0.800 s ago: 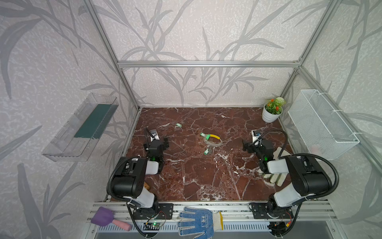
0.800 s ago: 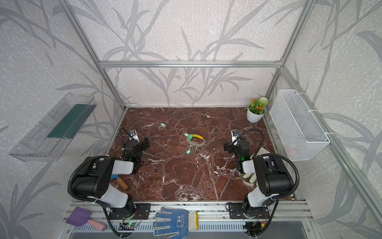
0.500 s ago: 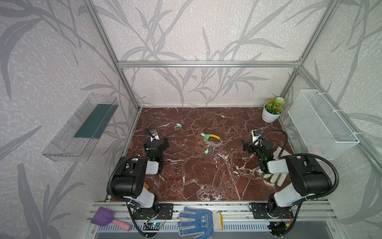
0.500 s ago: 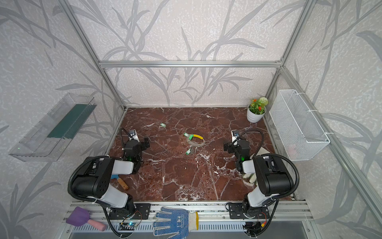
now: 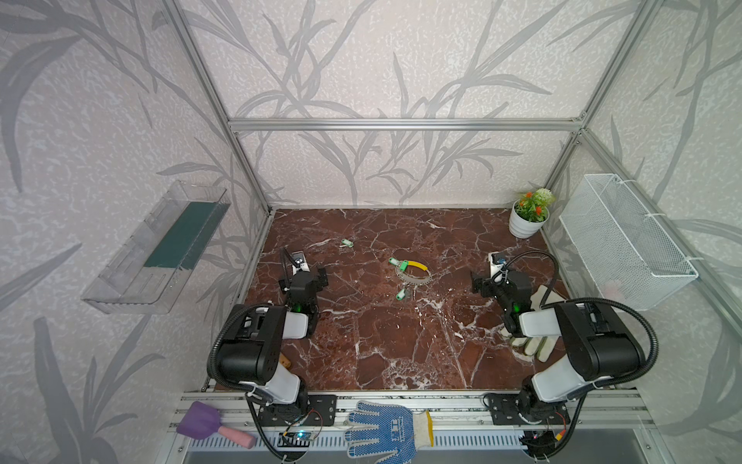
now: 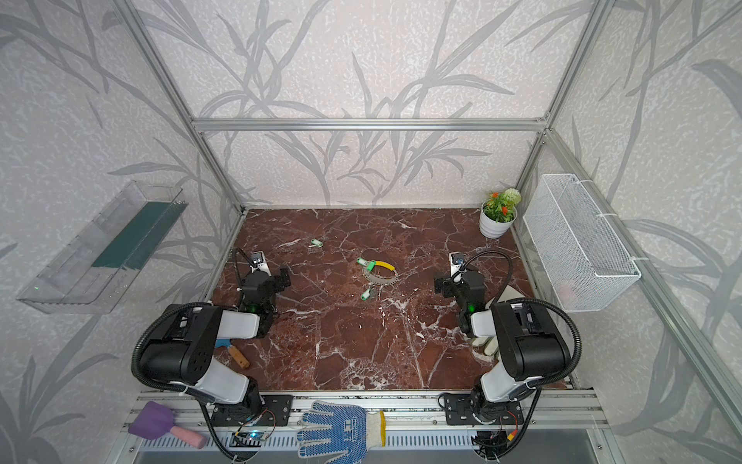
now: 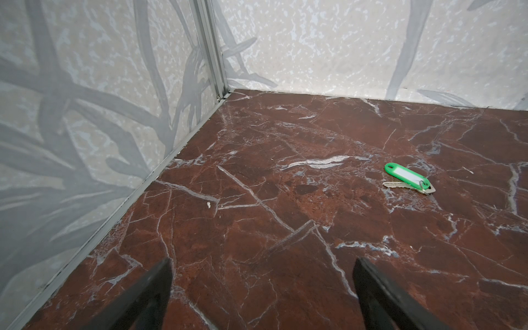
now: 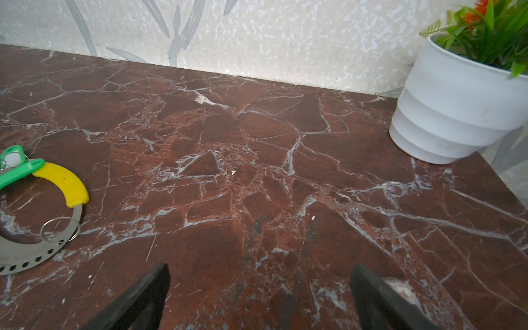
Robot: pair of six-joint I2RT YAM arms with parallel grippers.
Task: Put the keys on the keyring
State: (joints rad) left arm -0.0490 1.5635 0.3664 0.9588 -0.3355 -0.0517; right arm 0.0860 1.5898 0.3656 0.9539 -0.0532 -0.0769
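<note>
Centrally, found the keyring [image 5: 412, 276] flat on the marble tabletop [image 5: 361, 341], yellow sleeve [image 5: 417, 265] on its far arc, in both top views. Noted one green-tagged key [image 5: 397, 262] touching the sleeve's left end, and a second key [image 5: 400, 295] just beside the ring's near edge, joined or merely touching, hard to tell. Could not make out the metal blades of those two at that size. Spotted a third key [image 7: 407, 177] lying alone, well apart toward the far left, closest to the left gripper [image 7: 262, 261]. Saw that gripper's fingers spread wide over bare marble, gripping nothing. Saw the right gripper [image 8: 260, 266] likewise agape and empty, keyring off to its side, white plant pot [image 8: 445, 120] standing in the far right corner. Made out pale work gloves [image 5: 530, 345] beneath the right arm.
</note>
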